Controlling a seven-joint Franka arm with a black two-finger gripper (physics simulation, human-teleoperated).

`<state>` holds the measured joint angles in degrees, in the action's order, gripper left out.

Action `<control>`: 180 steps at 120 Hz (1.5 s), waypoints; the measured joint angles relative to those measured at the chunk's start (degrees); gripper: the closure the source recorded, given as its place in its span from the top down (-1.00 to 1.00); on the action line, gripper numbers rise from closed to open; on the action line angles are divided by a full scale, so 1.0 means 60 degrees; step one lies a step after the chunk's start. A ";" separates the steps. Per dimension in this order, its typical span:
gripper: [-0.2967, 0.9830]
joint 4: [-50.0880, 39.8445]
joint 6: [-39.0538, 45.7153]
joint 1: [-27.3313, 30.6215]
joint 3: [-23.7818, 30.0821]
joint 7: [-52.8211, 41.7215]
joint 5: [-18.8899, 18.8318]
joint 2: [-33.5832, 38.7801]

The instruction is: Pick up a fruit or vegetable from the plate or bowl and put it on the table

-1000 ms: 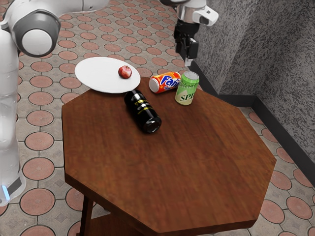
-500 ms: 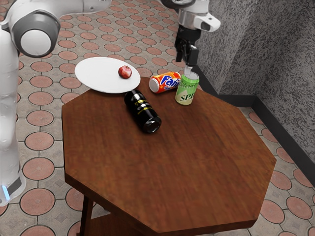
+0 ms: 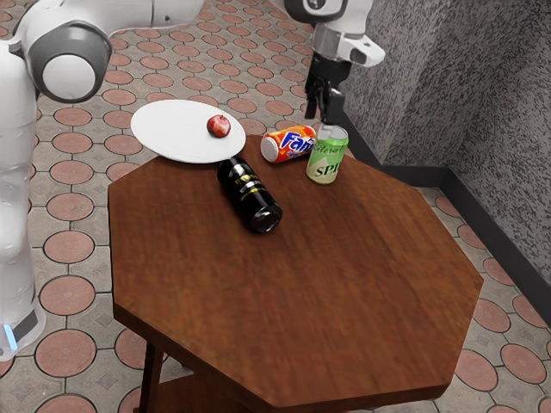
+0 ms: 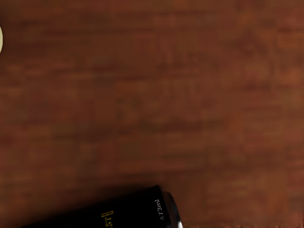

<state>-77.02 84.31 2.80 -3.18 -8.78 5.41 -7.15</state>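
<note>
From where I stand, the brown wooden counter (image 3: 293,292) takes up most of the scene, with the white robot arm (image 3: 69,73) reaching past its far side. The white plate (image 3: 176,138) lies over the counter's edge toward the exterior view's left. The black gripper (image 3: 325,112) is lower than it was a moment ago, its fingers apart with nothing between them, by the top of the green can; whether it touches that can, I can't tell. The black can (image 3: 250,196) lies on its side in front of the plate, yellow print on it, and the wrist view picks out "473ml" near its end. The orange Fanta can (image 3: 288,144) is on its side too, between the plate and the upright green can (image 3: 327,159), whose label starts "SP" before curving away. The red apple (image 3: 219,126) rests on the plate, well apart from the gripper and toward the exterior view's left of it. Plate, apple and all three cans sit just as they did earlier.
</note>
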 joint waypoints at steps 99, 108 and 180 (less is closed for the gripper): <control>0.54 -0.2044 0.0075 -0.0147 0.0099 -0.0838 -0.0785 0.1928; 0.53 -0.2551 0.0133 -0.0211 -0.0152 -0.0973 -0.0922 0.2412; 0.54 -0.3836 0.1792 -0.0003 -0.2685 -0.3245 -0.2750 0.2806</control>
<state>-100.03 95.06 2.78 -19.29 -28.24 -11.09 9.69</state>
